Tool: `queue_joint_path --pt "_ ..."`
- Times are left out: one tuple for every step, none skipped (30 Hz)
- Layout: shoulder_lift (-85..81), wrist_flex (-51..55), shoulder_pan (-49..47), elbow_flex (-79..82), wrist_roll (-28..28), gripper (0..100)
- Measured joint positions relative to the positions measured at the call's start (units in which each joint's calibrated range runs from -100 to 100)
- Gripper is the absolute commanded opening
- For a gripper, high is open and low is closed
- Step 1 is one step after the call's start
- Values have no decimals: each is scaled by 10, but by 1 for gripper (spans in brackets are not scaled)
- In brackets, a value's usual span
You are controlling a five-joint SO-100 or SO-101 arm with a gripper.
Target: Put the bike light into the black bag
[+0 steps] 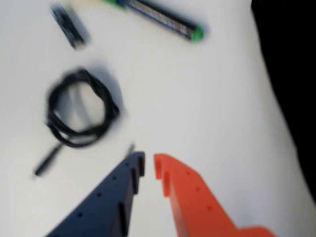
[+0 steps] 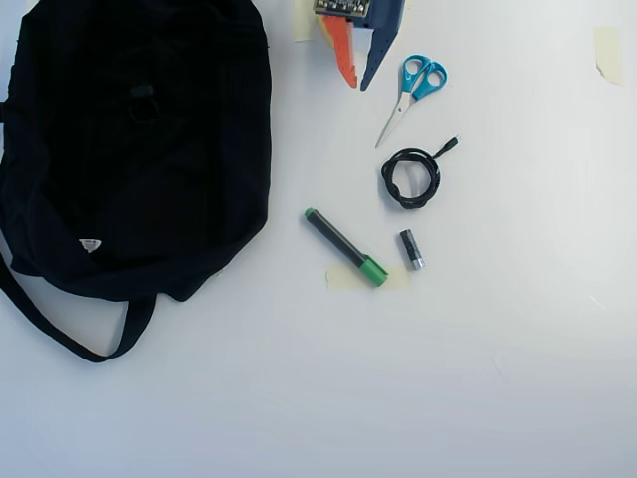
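Table [image 2: 478,378]: white, flat, carrying everything listed below.
Black bag [image 2: 139,149]: fills upper left of overhead view, lying slumped, strap [image 2: 60,334] trailing to lower left, white tag [image 2: 90,244] near its lower edge. Opening not made out. Dark mass at right edge of wrist view [image 1: 291,59], probably the same bag.
Claw [image 2: 358,86]: at top centre of overhead view, between bag and scissors, off the table surface as far as can be judged. Orange and blue fingers drawn almost together, only a thin slit between the tips in wrist view [image 1: 148,165]; nothing held.
Scissors [image 2: 410,92]: blue-handled, just right of claw, closed.
Marker [image 2: 344,246]: green-capped, centre of overhead view, lying diagonally; upper edge of wrist view [image 1: 158,17].
Cable [image 2: 410,179]: black coil, below scissors; left of centre in wrist view [image 1: 79,111], blurred.
Small cylinder [image 2: 411,249]: grey-black, just right of marker's lower end; upper left of wrist view [image 1: 69,24].
Bike light: probably the small grey-black cylinder, seen in both views. On open table, not in claw.
Step in hand: judged not finished, with light not yet bagged.
Next move: reach for the light first; stay clear of scissors.
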Motion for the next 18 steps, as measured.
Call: queue_joint_path --pt "-41 -10 -1 53 0 2" --pt "-83 -16 -5 105 0 2" --pt "-125 -20 -9 153 0 2" --pt "-169 -21 -10 200 0 2" --pt "-214 -23 -10 242 0 2" --pt "-257 -23 -8 284 1 2" --pt "-293 -23 -4 320 2 2" --pt "-314 -33 -3 344 5 2" --pt "-317 -33 -3 358 5 2" --pt "-324 -34 -3 377 5 2" --pt "-328 -35 -3 389 5 2" --pt "-330 -37 -3 399 5 2" --pt "-332 -42 -4 406 5 2" --pt "-333 -48 -4 421 5 2" --pt "-333 -55 -4 447 5 2" --pt "-333 -59 -4 453 5 2" --pt "-333 -61 -4 461 5 2" --pt "-333 -63 -3 462 5 2"
